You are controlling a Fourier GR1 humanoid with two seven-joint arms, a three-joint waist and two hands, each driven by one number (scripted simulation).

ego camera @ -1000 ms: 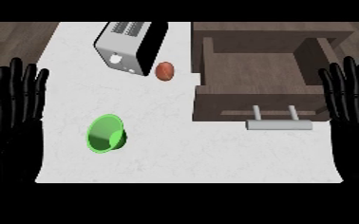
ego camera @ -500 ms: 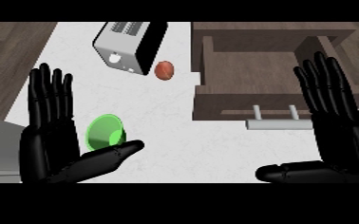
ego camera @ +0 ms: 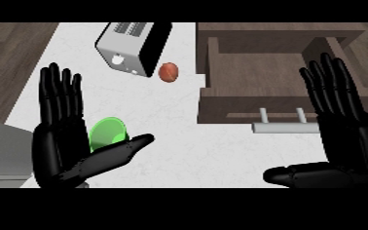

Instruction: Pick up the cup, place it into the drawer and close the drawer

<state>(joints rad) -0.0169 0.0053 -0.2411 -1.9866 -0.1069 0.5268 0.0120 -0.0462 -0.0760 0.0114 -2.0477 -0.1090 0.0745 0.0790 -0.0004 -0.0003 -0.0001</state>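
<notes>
A green cup (ego camera: 108, 133) lies on the white counter at the lower left, partly hidden behind my left hand (ego camera: 61, 141). That hand is open, fingers straight up and thumb stretched out to the right just below the cup, not holding it. An open brown wooden drawer (ego camera: 215, 105) sits at the upper right, its inside bare and its grey handle (ego camera: 284, 125) facing me. My right hand (ego camera: 338, 131) is open at the right edge, fingers up, overlapping the drawer's right side and the handle's end.
A silver and black toaster (ego camera: 133, 46) stands at the back of the counter. A small reddish-brown round object (ego camera: 168, 71) lies between the toaster and the drawer. A dark wood strip runs along the far left edge.
Both hands have risen from the view's side edges into full view, palms showing. The left hand now stands right beside the cup. Cup and drawer have not moved.
</notes>
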